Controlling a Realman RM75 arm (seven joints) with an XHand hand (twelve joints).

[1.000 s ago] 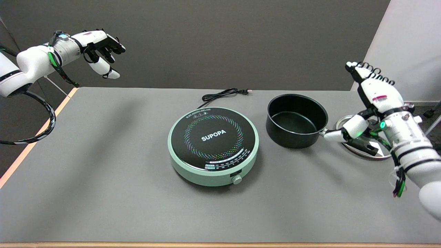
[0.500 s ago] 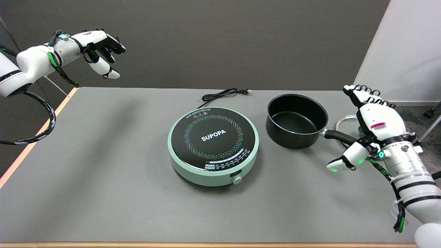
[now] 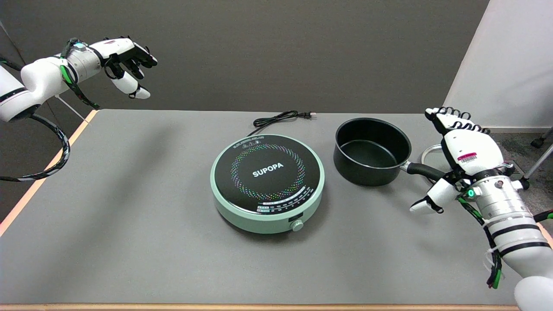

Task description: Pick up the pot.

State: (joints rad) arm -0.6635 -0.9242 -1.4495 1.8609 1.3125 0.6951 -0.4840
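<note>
A black pot point(image 3: 371, 151) stands empty on the grey table point(image 3: 129, 224), right of the cooker. Its black handle point(image 3: 421, 170) points right and toward me. My right hand point(image 3: 462, 153) hovers over the outer end of that handle, palm turned down, fingers stretched out toward the far side and the thumb point(image 3: 430, 201) hanging below the handle on the near side. It holds nothing. The handle's outer end is hidden behind the hand.
A mint-green induction cooker point(image 3: 268, 183) with a black top sits mid-table, its black cord point(image 3: 278, 117) coiled behind it. A glass lid point(image 3: 432, 154) lies partly hidden behind my right hand. The idle left hand point(image 3: 125, 58) hangs at the upper left.
My right hand has come down and toward me, from above the lid to low over the pot's handle, then drifted slightly left. The pot has stayed put.
</note>
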